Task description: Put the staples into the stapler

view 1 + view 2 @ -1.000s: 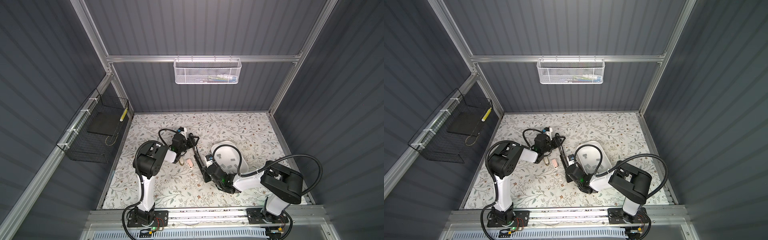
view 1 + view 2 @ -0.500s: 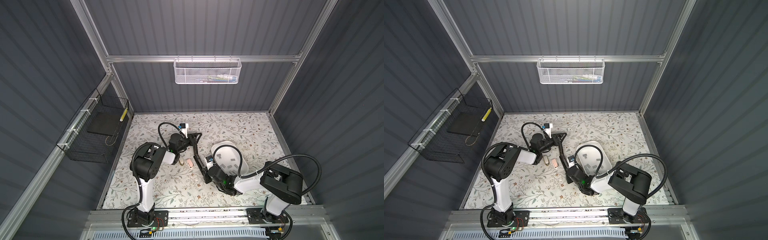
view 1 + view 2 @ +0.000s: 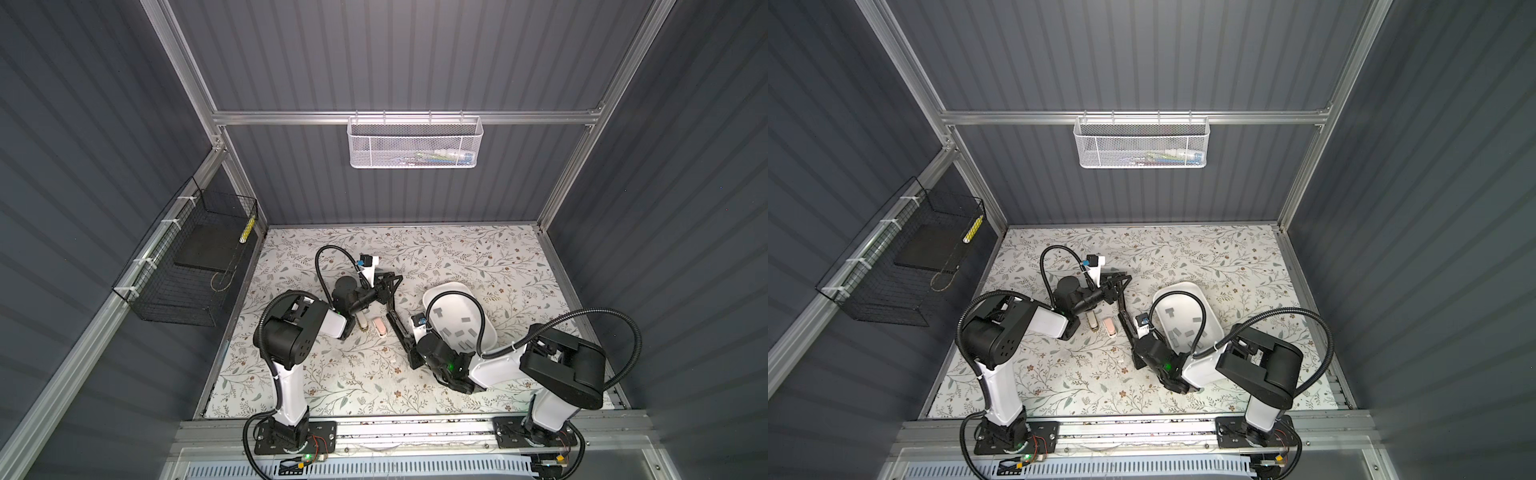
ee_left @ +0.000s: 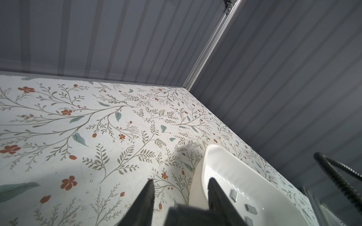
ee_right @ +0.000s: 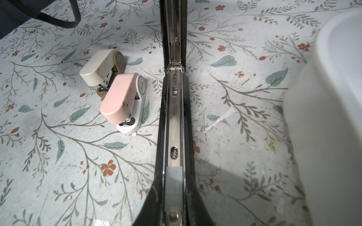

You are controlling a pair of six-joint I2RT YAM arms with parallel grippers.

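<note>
A long black stapler (image 3: pixel 398 328) (image 3: pixel 1126 322) lies opened on the floral table. Its metal channel (image 5: pixel 174 117) faces up, with a grey strip of staples (image 5: pixel 174 176) in it near my right gripper (image 5: pixel 174 187) (image 3: pixel 412 353), which is shut on the stapler's base. My left gripper (image 3: pixel 387 286) (image 4: pixel 181 185) is at the raised black lid (image 3: pixel 395 293). Its fingers stand apart with the lid between them, against one finger and clear of the other. Several loose staples (image 3: pixel 457 332) (image 4: pixel 250 208) lie in the white tray (image 3: pixel 453 286) (image 4: pixel 215 148).
A pink mini stapler (image 5: pixel 121 99) (image 3: pixel 379 327) and a beige mini stapler (image 5: pixel 98 70) (image 3: pixel 363 322) lie left of the black stapler. The tray's wall (image 5: pixel 333 97) stands close on the other side. A black wire basket (image 3: pixel 187 270) hangs on the left wall and a white mesh basket (image 3: pixel 415 141) on the back wall.
My left gripper has risen at the stapler's lid and the lid has swung up off the table. Its fingers have narrowed slightly. The right arm has not moved.
</note>
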